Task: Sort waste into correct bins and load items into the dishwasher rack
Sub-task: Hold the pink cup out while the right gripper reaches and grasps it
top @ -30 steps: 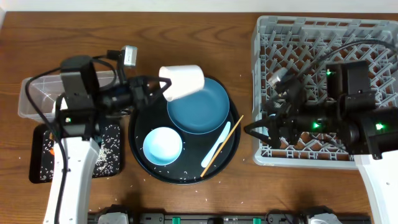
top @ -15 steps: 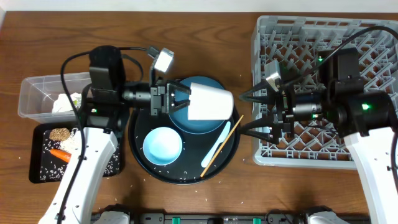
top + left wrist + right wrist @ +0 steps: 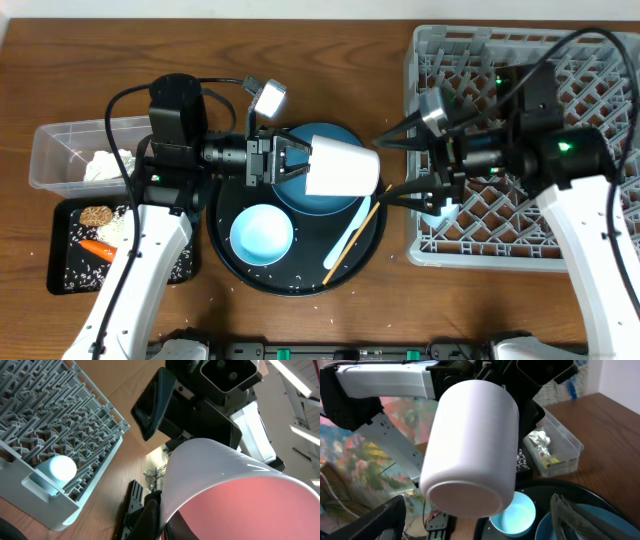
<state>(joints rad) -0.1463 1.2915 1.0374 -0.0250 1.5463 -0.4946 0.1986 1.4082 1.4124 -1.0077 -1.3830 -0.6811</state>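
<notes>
Since half a second ago the pink cup [image 3: 342, 166] has edged closer to the rack [image 3: 600, 60], and the right gripper [image 3: 382, 170] has reached further out past the rack's left edge to meet it. We see the cup carried on its side in the air just left of the rack, base toward the rack and mouth away from it.

We judge it light and rigid, with a smooth, rounded wall that could slip or roll in a loose pinch. It is probably not very fragile, but a drop onto the plate [image 3: 292, 195], further left of the rack, would be unwelcome. The best hold for us looks to be across the body near the base, the end nearest the rack and clear of the left gripper [image 3: 292, 160].

Left jaws are closed on the cup's rim, seemingly one inside and one outside the wall. Right jaws stand wide open, one on each side of the base; we cannot tell whether either touches it yet.
</notes>
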